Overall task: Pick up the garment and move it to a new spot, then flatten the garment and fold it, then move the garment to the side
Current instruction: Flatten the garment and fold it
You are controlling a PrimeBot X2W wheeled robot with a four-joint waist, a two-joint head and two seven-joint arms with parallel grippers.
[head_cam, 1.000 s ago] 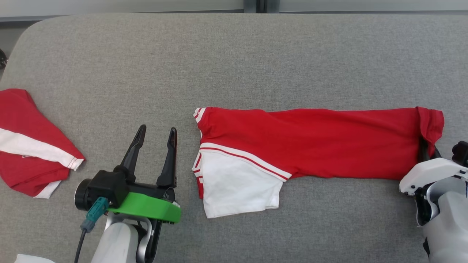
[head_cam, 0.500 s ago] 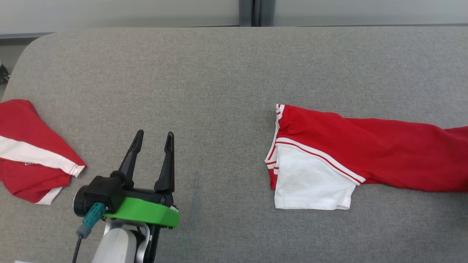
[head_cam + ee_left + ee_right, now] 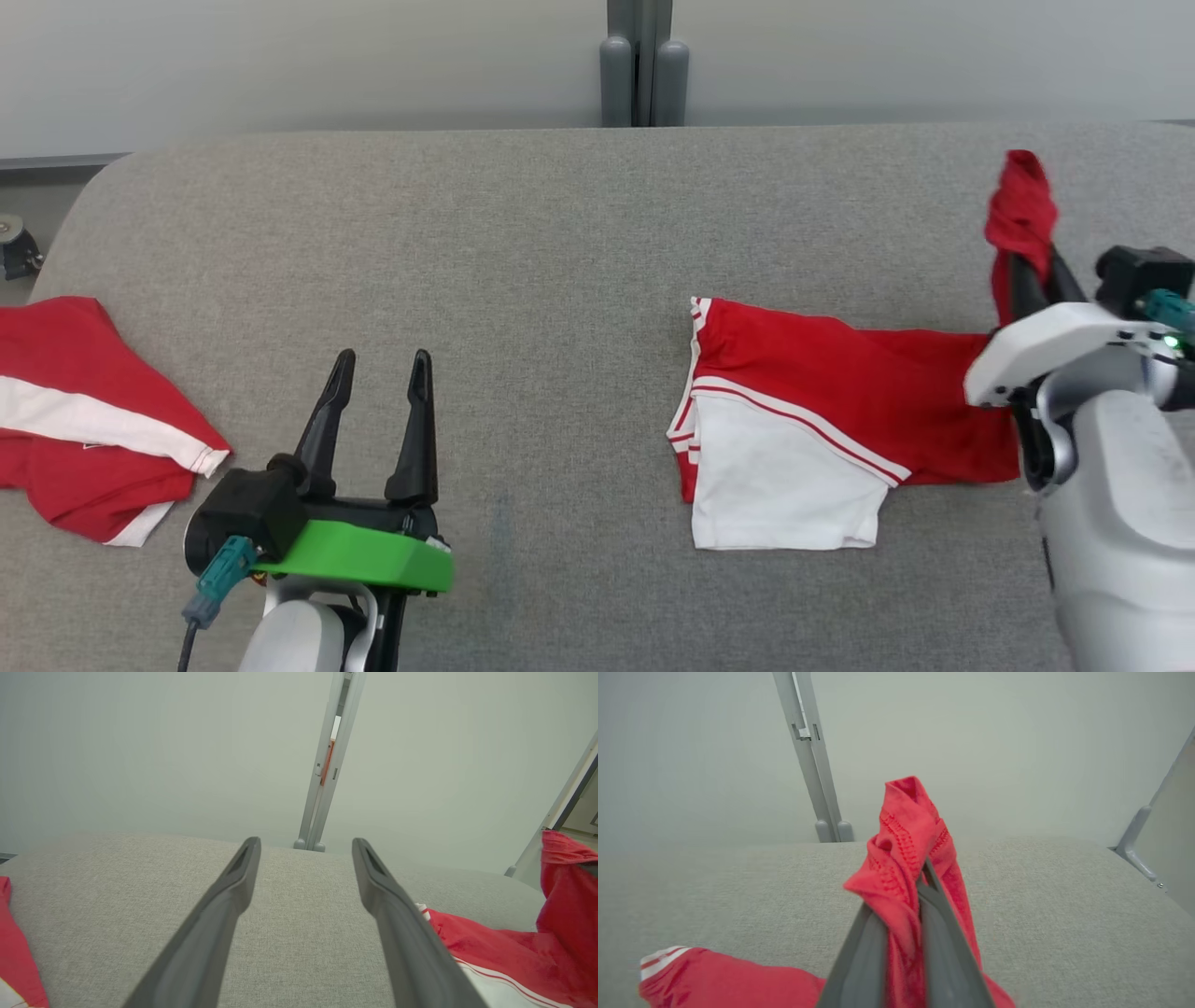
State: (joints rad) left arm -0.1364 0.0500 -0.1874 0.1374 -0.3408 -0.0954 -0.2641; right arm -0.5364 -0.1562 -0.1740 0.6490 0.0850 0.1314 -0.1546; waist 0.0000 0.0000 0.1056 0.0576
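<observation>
While the right end effector (image 3: 1034,266) rises with its fingers closed tight on the hem (image 3: 1022,201) of the red garment (image 3: 840,392), that end now stands bunched in the air, where a second ago it lay flat on the grey bench (image 3: 523,233). Over the same second the whole garment has slid away from the left end effector (image 3: 384,357). Its white sleeve (image 3: 784,485), then just to the right of that end effector, now lies well apart from it on the same side, flat on the bench. The left end effector hovers with fingers spread wide and empty, and a second garment (image 3: 65,345), red with a white band, rests to its left, untouched. The shift reads as the long strip being drawn clear and its hem raised to fold back toward the sleeve; the fold is not yet laid.
</observation>
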